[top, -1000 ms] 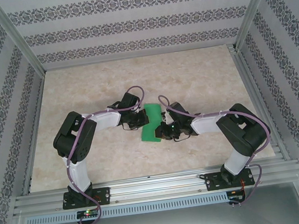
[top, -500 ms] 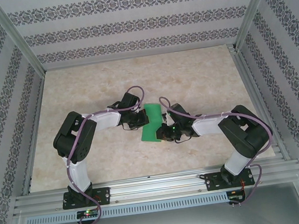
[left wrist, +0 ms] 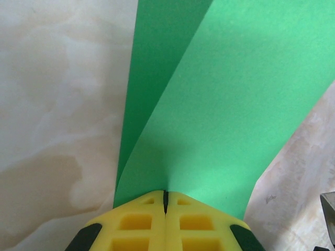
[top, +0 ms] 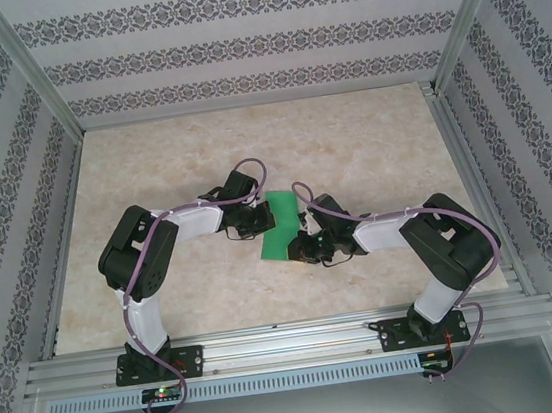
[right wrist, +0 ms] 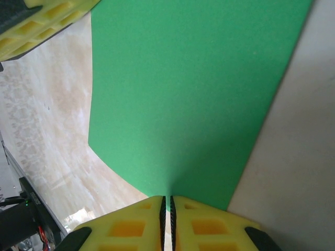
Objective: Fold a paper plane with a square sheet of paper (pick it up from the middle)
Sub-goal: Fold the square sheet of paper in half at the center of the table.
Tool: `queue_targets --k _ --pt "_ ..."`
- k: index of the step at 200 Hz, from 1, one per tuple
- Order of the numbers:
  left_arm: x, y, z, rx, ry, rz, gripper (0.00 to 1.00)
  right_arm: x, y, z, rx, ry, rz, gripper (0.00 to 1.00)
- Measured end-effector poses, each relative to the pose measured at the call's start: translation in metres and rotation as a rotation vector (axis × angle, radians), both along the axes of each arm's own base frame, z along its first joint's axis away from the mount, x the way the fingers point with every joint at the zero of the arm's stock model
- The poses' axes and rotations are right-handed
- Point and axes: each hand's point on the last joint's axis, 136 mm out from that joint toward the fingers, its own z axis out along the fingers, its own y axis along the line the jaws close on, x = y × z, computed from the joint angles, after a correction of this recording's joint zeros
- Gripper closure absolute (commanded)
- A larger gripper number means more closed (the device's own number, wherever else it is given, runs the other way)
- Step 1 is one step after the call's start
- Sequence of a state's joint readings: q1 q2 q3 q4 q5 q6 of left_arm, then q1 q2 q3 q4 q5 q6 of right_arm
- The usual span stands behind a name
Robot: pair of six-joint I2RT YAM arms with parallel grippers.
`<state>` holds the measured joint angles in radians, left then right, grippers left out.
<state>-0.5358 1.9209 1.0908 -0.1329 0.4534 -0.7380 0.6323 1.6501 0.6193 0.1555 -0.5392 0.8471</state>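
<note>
fig. mid-fold, both arms engaged. the paper (top: 280, 226) sat at the middle of the tabletop (top: 369, 145), between the two wrists and a little nearer the near edge than the far one. from above it read as a narrow green strip, not a full square.

left gripper (left wrist: 165, 196): jaws pressed together and clamped on the left margin of the paper. in the left wrist view two layers ran away from the pinch, a shaded one beneath and a brighter one above, and they spread apart with distance. the sheet therefore looked doubled over but not flattened.

right gripper (right wrist: 167, 201): jaws drawn close and pressing along the opposite margin. in the right wrist view the paper bowed gently above the tabletop, and a yellow finger of the other arm showed at the far corner.

step in hand, as judged: an early lengthwise fold, with no nose or wing shape visible. the next move probably called for bringing the loose layers edge to edge, lowering them onto the tabletop, and pressing along the bend to set a crease. uneven pull from either arm could skew the fold or tear the paper.
</note>
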Motion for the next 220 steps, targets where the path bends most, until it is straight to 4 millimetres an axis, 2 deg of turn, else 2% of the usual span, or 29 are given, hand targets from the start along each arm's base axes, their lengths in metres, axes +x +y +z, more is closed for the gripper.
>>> queue_targets --k 22,39,72,91,106,120,189,220 --pt "0.000 0.000 0.000 0.000 0.000 0.000 1.00 0.000 -0.002 0.002 -0.022 0.004 -0.001 0.86" --pt "0.000 0.000 0.000 0.000 0.000 0.000 1.00 0.008 -0.004 0.014 -0.018 -0.014 -0.014 0.85" --pt "0.000 0.000 0.000 0.002 -0.004 -0.006 1.00 0.056 -0.010 0.053 0.052 -0.105 -0.075 0.85" --pt "0.000 0.000 0.000 0.003 -0.008 -0.012 1.00 0.083 -0.012 0.064 0.080 -0.133 -0.095 0.85" --pt "0.000 0.000 0.000 0.002 -0.010 -0.017 1.00 0.097 -0.013 0.061 0.085 -0.126 -0.106 0.85" --pt "0.000 -0.001 0.000 0.003 -0.011 -0.020 1.00 0.103 -0.015 0.051 0.084 -0.101 -0.109 0.85" --pt "0.000 -0.001 0.000 0.003 -0.016 -0.031 1.00 0.096 -0.027 0.001 -0.001 -0.018 -0.086 0.85" --pt "-0.001 -0.001 -0.001 0.004 -0.020 -0.037 1.00 0.098 -0.027 0.001 0.003 -0.021 -0.075 0.85"
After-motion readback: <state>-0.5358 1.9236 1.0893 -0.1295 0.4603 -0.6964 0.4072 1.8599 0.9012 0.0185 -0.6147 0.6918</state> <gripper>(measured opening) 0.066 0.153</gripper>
